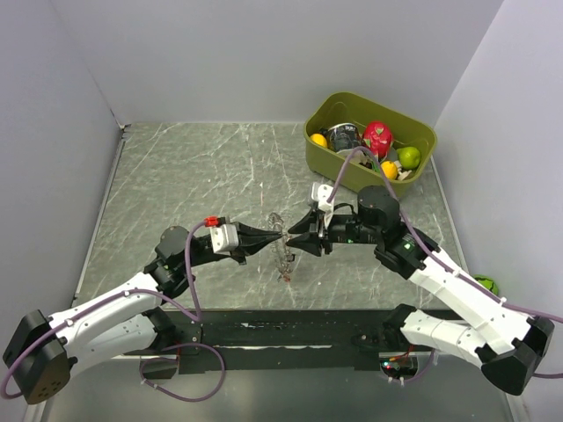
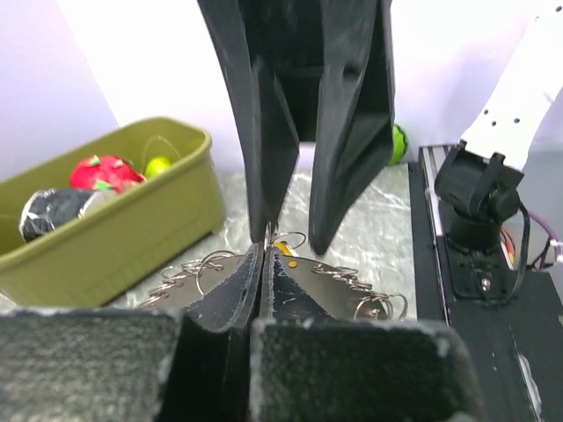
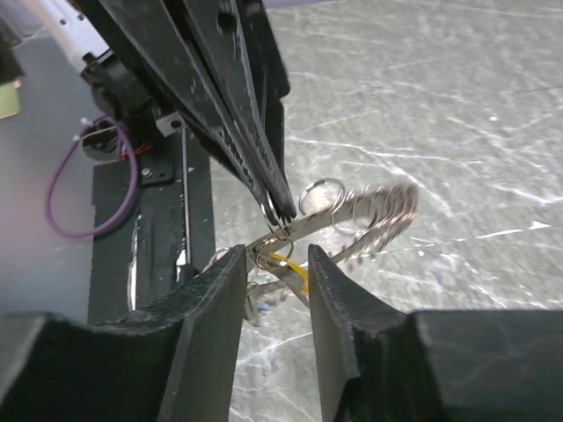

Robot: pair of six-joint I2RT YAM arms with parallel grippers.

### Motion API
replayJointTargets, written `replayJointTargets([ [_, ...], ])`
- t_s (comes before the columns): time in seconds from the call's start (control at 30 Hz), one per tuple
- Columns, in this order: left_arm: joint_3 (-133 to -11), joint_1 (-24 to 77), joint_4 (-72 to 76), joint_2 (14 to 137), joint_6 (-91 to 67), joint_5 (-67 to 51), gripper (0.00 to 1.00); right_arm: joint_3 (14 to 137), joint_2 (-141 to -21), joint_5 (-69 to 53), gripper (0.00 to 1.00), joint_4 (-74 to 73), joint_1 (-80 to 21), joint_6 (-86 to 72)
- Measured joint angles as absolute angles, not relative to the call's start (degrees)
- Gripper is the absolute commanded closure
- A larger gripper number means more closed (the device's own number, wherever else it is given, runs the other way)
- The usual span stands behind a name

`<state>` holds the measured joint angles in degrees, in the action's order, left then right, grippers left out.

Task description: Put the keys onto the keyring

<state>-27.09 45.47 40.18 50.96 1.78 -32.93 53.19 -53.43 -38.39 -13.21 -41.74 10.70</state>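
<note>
The keyring (image 1: 283, 252) hangs above the table between my two grippers, its small metal rings fanning out (image 3: 374, 209). My left gripper (image 1: 274, 236) is shut on its metal edge (image 2: 266, 253), and its closed tips show in the right wrist view (image 3: 280, 207). My right gripper (image 1: 296, 239) faces it and is open, one finger (image 3: 224, 294) on each side of the ring's lower part. A yellow-capped key (image 3: 290, 266) lies in that gap among the rings and also shows in the left wrist view (image 2: 288, 251). A blue bit (image 3: 255, 308) hangs below. The black-capped key is not in view.
An olive bin (image 1: 352, 171) with fruit and a can stands at the back right, and it also shows in the left wrist view (image 2: 114, 233). A green ball (image 1: 486, 283) lies by the right wall. The black base rail (image 1: 290, 330) runs along the near edge.
</note>
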Motion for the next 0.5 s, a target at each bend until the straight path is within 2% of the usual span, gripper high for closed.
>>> replayJointTargets([
  [0.07, -27.09, 45.47, 41.19, 50.85, 1.65, -32.91, 0.99, 53.19, -54.37, -39.51, 0.69, -13.19, -41.74, 11.0],
  [0.1, -27.09, 45.47, 41.63, 50.83, 1.54, -32.88, 0.99, 53.19, -54.78, -40.03, 0.77, -13.19, -41.74, 11.05],
  [0.2, -27.09, 45.47, 42.41, 50.83, 1.28, -32.86, 0.99, 53.19, -55.79, -41.6, 0.9, -12.97, -41.74, 11.25],
  [0.3, -27.09, 45.45, 42.65, 50.83, 1.19, -32.84, 0.99, 53.19, -56.34, -42.54, 0.91, -12.93, -41.74, 11.49],
  [0.37, -26.98, 45.45, 42.68, 50.83, 1.15, -32.86, 0.99, 53.19, -56.4, -42.78, 0.88, -12.99, -41.69, 11.64],
  [0.4, -26.96, 45.47, 42.68, 50.83, 1.06, -32.86, 0.99, 53.19, -56.4, -42.81, 0.79, -13.04, -41.69, 11.66],
  [0.47, -26.94, 45.47, 42.68, 50.81, 0.99, -32.84, 0.99, 53.19, -56.38, -42.85, 0.66, -13.13, -41.69, 11.75],
  [0.5, -26.94, 45.47, 42.7, 50.78, 0.99, -32.84, 0.99, 53.19, -56.34, -42.74, 0.53, -13.3, -41.69, 11.86],
])
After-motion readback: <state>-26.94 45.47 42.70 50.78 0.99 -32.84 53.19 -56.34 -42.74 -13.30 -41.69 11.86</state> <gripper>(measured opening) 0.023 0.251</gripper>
